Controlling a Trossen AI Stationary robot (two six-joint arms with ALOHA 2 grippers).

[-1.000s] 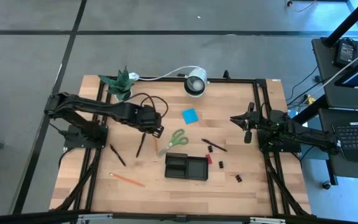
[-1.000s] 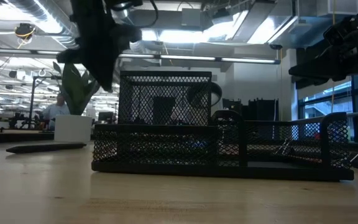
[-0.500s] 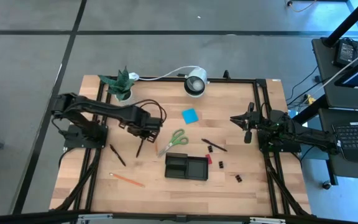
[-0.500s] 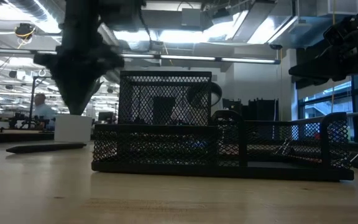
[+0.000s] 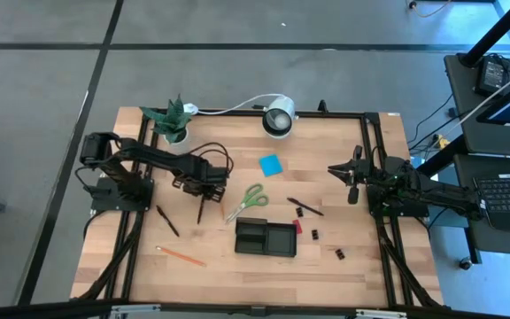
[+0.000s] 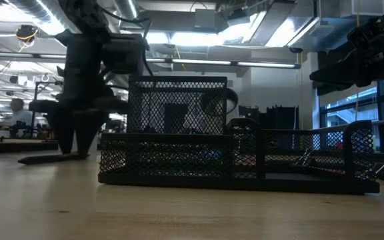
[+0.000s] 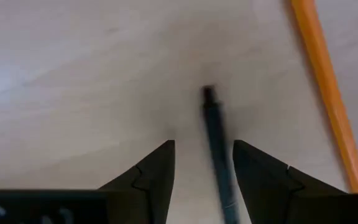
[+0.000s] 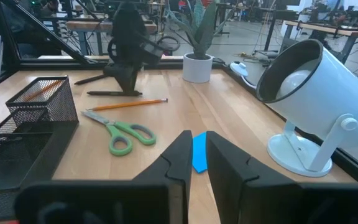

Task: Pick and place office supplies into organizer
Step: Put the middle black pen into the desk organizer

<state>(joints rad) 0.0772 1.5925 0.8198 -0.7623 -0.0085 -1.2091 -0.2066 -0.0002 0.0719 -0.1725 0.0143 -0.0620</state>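
Observation:
My left gripper point(image 7: 204, 168) points down, open and low over the table, with a finger on each side of a black pen point(image 7: 215, 149) that lies flat on the wood; I cannot tell whether either finger touches it. An orange pencil point(image 7: 328, 93) lies beside the pen. In the high view the gripper point(image 5: 200, 188) stands left of the green-handled scissors point(image 5: 246, 199). The black mesh organizer point(image 5: 266, 237) sits near the table's middle front. My right gripper point(image 5: 348, 173) waits slightly open at the right side, holding nothing.
A blue sticky-note pad point(image 5: 270, 164), another pen point(image 5: 305, 206), a red piece point(image 5: 297, 227) and small clips point(image 5: 337, 253) lie right of the middle. A pen point(image 5: 167, 221) and a pencil point(image 5: 181, 257) lie front left. A potted plant point(image 5: 171, 120) and a white lamp point(image 5: 279, 117) stand at the far edge.
My left gripper has come down toward the table over the black pen, moving a little toward the table's left edge, and it has opened: in the low view its fingers now stand apart as two prongs.

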